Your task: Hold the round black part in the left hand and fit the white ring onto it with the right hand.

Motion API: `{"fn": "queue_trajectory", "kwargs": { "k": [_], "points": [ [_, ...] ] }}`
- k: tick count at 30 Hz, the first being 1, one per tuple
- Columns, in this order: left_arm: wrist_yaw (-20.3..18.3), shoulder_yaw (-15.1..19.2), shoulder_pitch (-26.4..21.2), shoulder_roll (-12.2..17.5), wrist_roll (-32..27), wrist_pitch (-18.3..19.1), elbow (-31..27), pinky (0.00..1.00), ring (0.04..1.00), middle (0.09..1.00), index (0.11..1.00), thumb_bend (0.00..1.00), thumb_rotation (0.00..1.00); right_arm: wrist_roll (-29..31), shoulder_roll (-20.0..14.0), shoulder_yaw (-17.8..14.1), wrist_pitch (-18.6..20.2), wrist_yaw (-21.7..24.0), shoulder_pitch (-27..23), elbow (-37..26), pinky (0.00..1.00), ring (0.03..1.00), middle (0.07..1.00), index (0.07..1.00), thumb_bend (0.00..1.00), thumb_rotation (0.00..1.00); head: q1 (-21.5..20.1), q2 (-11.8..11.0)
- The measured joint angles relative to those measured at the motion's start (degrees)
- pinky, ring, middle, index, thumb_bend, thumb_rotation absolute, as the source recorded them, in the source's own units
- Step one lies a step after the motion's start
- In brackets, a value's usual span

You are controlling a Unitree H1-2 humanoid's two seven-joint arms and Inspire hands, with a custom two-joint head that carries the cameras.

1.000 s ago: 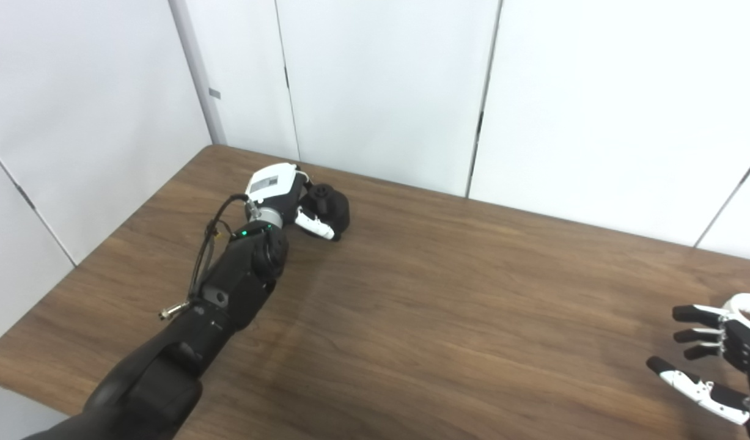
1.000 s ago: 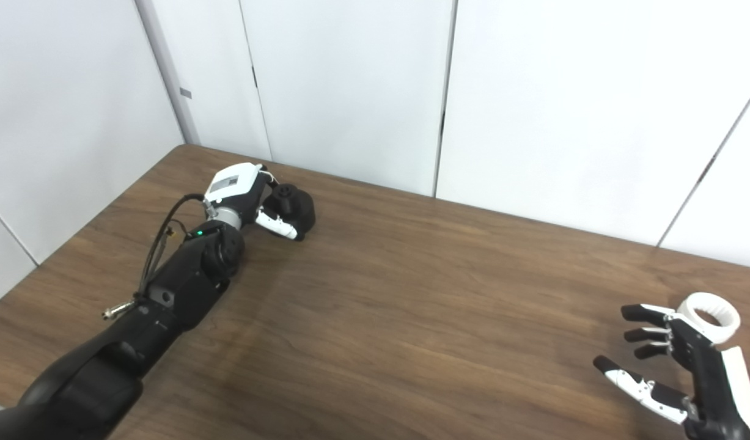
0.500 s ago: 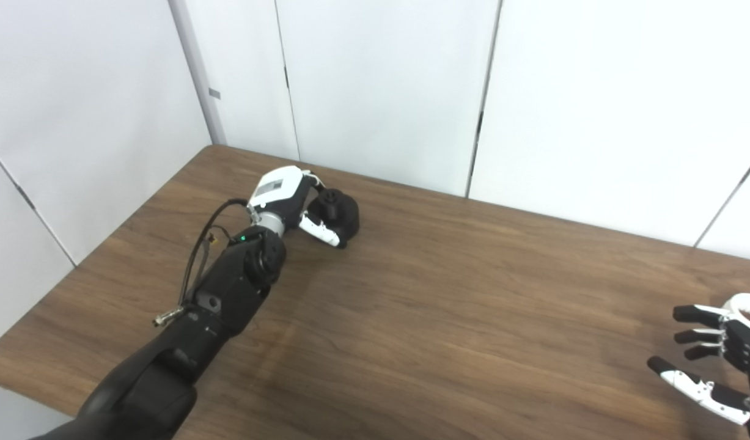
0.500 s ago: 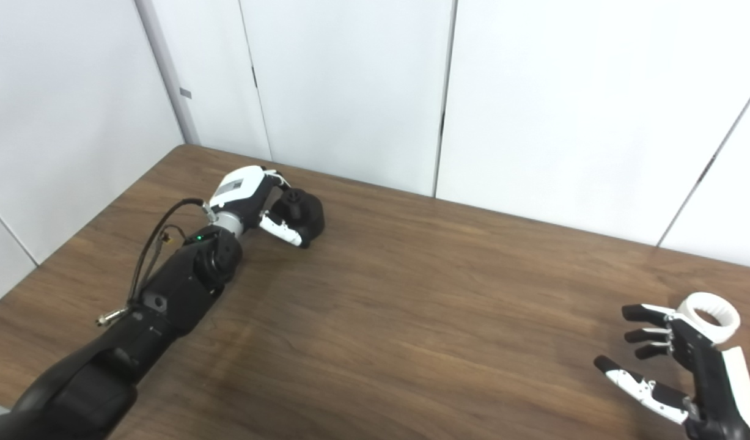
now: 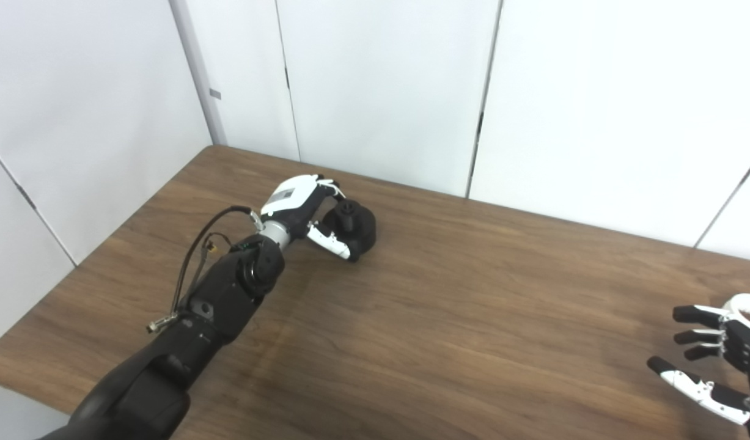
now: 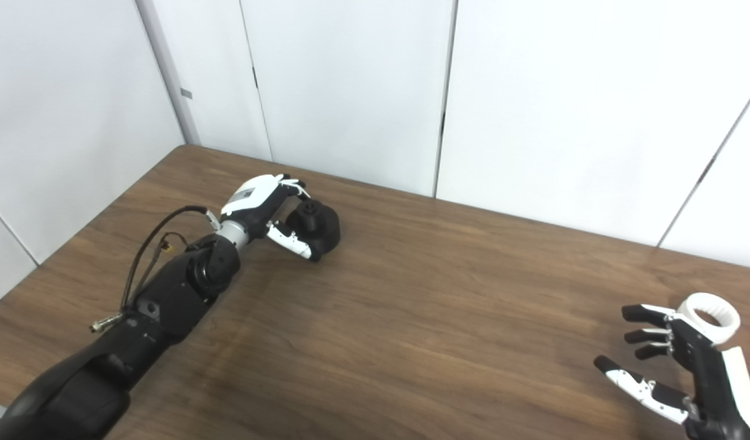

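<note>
Black round part [image 6: 313,227], with a small knob on top, sits at the far left of the bench [image 6: 411,318], the left hand [image 6: 271,211] wrapped around it, thumb in front and fingers behind. Whether it is lifted clear of the bench cannot be told. White ring [image 6: 711,316] lies on the bench well apart from the black part, near the right edge, just behind the right hand [image 6: 674,360], whose fingers are spread and grasp nothing. Progress, as judged: the first half, securing the black part, appears done or nearly so. Picking up the ring, bringing the two together, and seating the ring are all left to do.
</note>
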Motion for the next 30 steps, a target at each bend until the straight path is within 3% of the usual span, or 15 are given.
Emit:
{"fn": "queue_trajectory", "kwargs": {
  "k": [14, 30],
  "points": [
    [-3.89, -5.29, 0.8, -3.24, -0.51, -7.78, -4.35, 1.0, 1.0, 0.952, 0.486, 0.52, 0.07, -0.1, 0.01, 0.04, 0.62, 0.42, -0.05, -1.33, 0.48, 0.59, 0.682, 0.658, 0.57, 0.09, -0.53, 0.26],
    [-9.1, -8.91, 1.99, -7.59, -2.51, -12.03, -8.76, 1.0, 1.0, 0.987, 0.486, 0.52, 0.07, -0.47, 0.13, 0.05, 0.9, 0.46, -0.24, -1.45, 0.49, 0.584, 0.672, 0.649, 0.56, 0.06, -0.97, 0.53]
  ]
}}
